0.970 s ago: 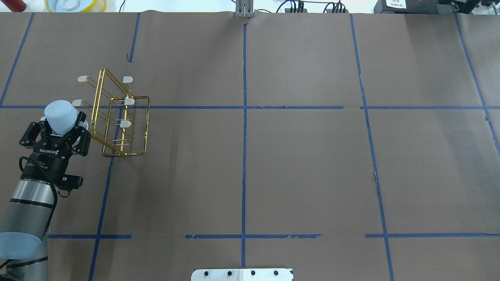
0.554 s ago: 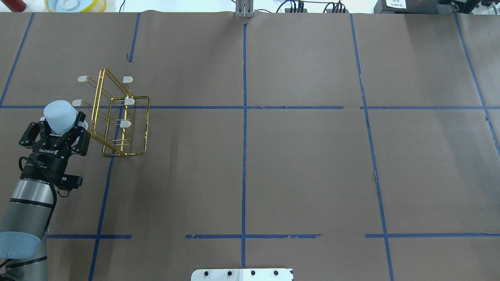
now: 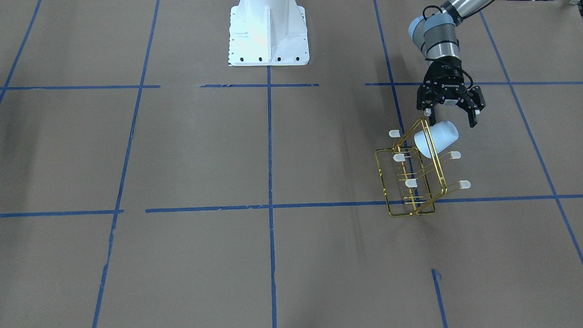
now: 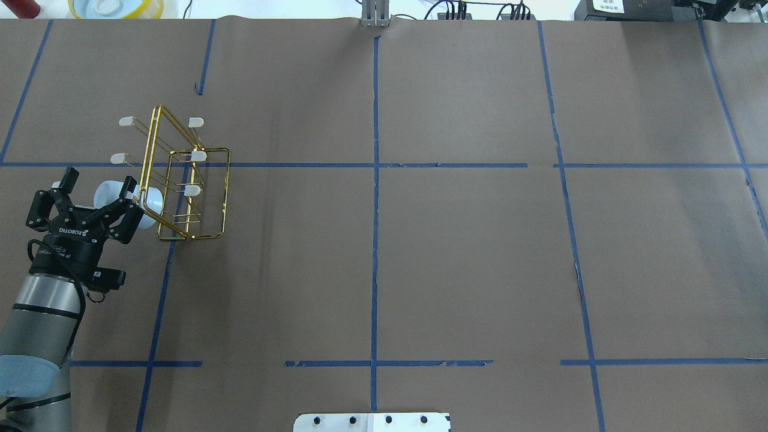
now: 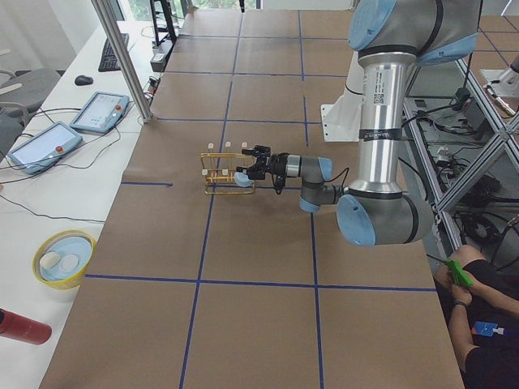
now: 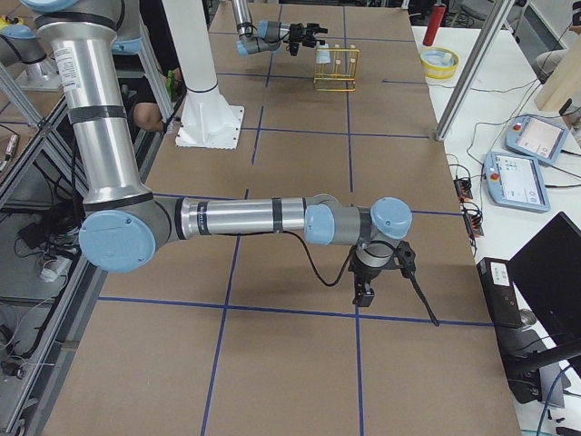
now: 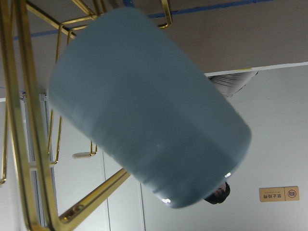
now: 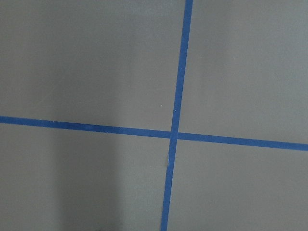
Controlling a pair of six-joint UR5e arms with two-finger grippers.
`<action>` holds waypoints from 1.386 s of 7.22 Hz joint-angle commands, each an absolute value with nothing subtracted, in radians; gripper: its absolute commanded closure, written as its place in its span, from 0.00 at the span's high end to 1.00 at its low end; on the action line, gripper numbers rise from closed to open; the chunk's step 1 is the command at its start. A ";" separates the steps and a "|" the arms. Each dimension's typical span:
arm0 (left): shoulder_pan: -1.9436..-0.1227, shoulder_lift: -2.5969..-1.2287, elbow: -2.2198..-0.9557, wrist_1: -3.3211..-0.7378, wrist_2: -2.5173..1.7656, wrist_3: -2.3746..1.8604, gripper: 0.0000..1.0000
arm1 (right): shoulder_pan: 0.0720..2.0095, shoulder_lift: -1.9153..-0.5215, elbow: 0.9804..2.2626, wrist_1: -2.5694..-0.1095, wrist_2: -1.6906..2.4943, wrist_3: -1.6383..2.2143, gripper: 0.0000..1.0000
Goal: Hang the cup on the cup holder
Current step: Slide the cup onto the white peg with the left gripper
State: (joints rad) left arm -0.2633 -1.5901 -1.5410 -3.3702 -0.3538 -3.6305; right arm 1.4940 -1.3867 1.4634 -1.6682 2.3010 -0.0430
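Note:
The cup holder [image 4: 192,237] is a gold wire rack with white-capped prongs, standing at the table's left. It also shows in the front view [image 3: 410,213]. The pale blue cup [image 4: 109,192] lies tilted on a near-side prong, mouth toward the rack frame [image 3: 436,139]. My left gripper [image 4: 99,178] is open, its fingers spread on either side of the cup's base without holding it [image 3: 450,117]. The left wrist view is filled by the cup [image 7: 144,110] beside gold wire [image 7: 29,144]. My right gripper [image 6: 363,291] shows only in the right side view; it is open.
A yellow-rimmed bowl [image 4: 114,7] and a red item [image 4: 23,7] sit past the table's far left edge. The robot's white base plate [image 3: 268,32] stands at the near middle edge. Blue tape lines cross the brown table cover.
My left gripper has opened and let go of the cup. The cup, held bottom-up before, now rests tilted on a rack prong. The gripper has drawn back slightly.

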 commanded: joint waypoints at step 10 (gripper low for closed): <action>-0.584 -1.479 -1.830 -3.217 -0.910 -2.739 1.00 | 1.494 -1.387 1.463 -1.667 2.301 -0.043 1.00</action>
State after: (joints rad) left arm -0.5139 -1.4830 -1.8219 -3.2201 -0.8059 -2.8882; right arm 1.4941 -1.3867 1.4634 -1.6678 2.3010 -0.0430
